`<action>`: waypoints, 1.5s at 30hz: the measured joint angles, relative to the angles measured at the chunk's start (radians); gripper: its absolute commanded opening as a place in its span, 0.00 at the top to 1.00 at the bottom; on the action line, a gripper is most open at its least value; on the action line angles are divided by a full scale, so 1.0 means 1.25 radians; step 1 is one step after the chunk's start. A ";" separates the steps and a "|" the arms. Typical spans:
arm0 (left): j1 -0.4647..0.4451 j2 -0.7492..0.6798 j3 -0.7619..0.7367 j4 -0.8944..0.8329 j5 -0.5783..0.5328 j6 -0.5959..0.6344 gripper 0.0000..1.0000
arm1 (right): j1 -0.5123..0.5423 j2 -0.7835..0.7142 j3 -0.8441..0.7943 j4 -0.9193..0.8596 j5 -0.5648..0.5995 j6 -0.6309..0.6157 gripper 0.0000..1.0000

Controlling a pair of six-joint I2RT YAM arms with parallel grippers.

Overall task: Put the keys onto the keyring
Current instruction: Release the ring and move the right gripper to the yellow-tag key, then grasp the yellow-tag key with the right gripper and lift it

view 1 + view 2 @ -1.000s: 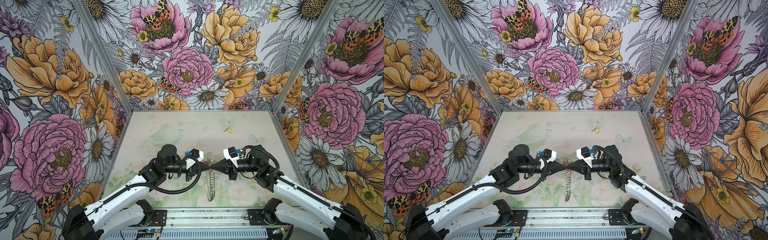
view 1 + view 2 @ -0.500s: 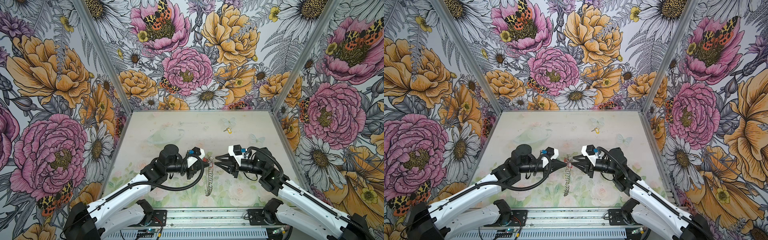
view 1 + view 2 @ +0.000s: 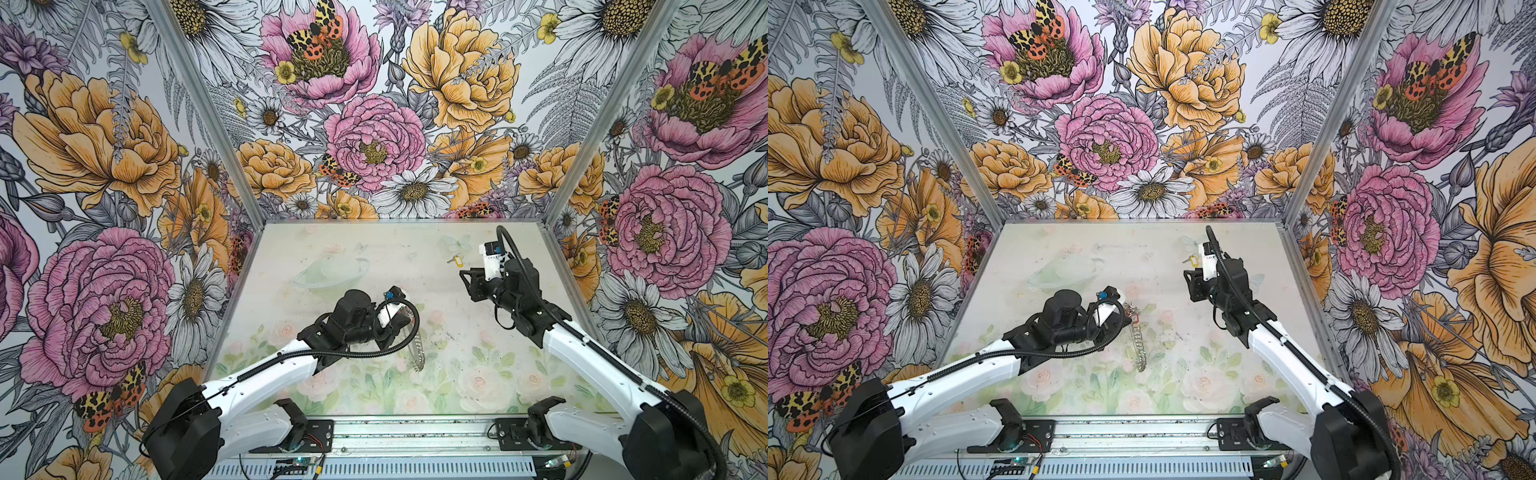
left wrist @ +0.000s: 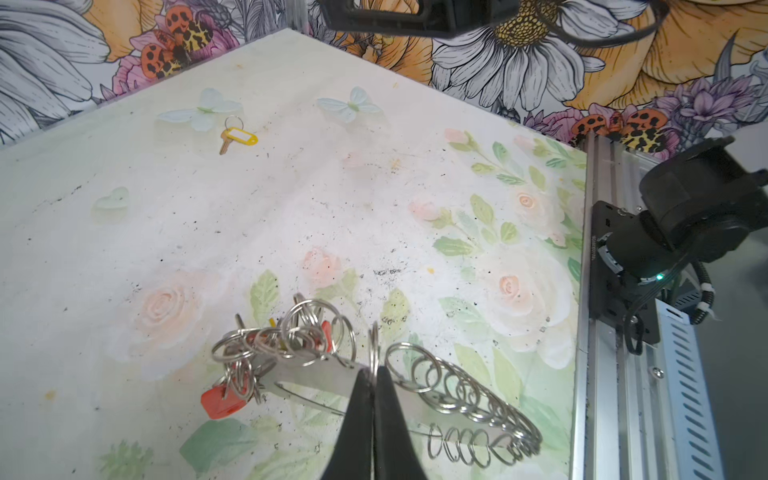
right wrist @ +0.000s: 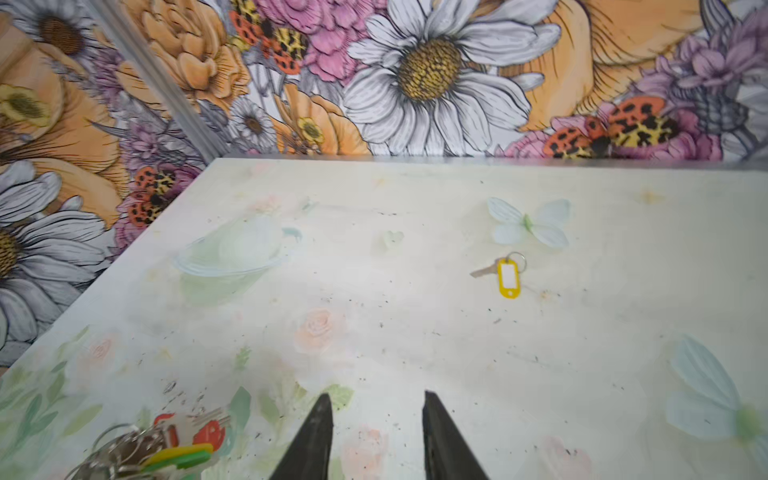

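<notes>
Near centre, we note left gripper (image 4: pixel 372 374) clamped on the keyring (image 4: pixel 316 376), hoop seen edge-on from above. Far right on the table (image 5: pixel 623 332), yellow-tagged key (image 5: pixel 508 277) lies flat; right gripper (image 5: pixel 376 401) hovers near it, jaws apart, empty

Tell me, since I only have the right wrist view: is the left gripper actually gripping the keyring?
Observer: Yes. In the left wrist view the left gripper has its jaws shut on the rim of the keyring.
Operator: Is the hoop lying flat?
Observer: No. In both top views it stands edge-on, chain-like, below that gripper. I cannot tell if its low end touches the table.
</notes>
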 measured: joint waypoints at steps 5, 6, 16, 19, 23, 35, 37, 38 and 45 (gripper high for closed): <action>0.005 0.001 -0.034 0.014 -0.019 -0.020 1.00 | -0.110 0.218 0.110 -0.042 -0.035 0.024 0.65; 0.007 0.001 -0.040 0.020 -0.017 -0.021 1.00 | -0.126 0.258 0.131 -0.046 -0.049 0.028 0.66; 0.019 -0.016 -0.072 0.065 0.022 -0.027 1.00 | -0.182 0.536 0.345 -0.076 -0.156 0.020 0.65; 0.020 -0.018 -0.072 0.082 0.038 -0.026 1.00 | -0.188 0.596 0.416 -0.078 -0.178 0.019 0.65; 0.021 -0.023 -0.086 0.103 0.057 -0.026 1.00 | -0.191 0.672 0.503 -0.093 -0.195 0.017 0.66; 0.057 -0.022 -0.108 0.139 0.096 -0.026 1.00 | -0.193 0.816 0.668 -0.180 -0.201 0.027 0.66; 0.062 -0.020 -0.108 0.145 0.100 -0.026 1.00 | -0.193 0.828 0.683 -0.193 -0.200 0.033 0.67; 0.065 -0.019 -0.108 0.148 0.102 -0.026 1.00 | -0.193 0.832 0.688 -0.197 -0.201 0.035 0.67; 0.068 -0.005 -0.108 0.164 0.108 -0.027 1.00 | -0.193 0.861 0.710 -0.222 -0.201 0.044 0.75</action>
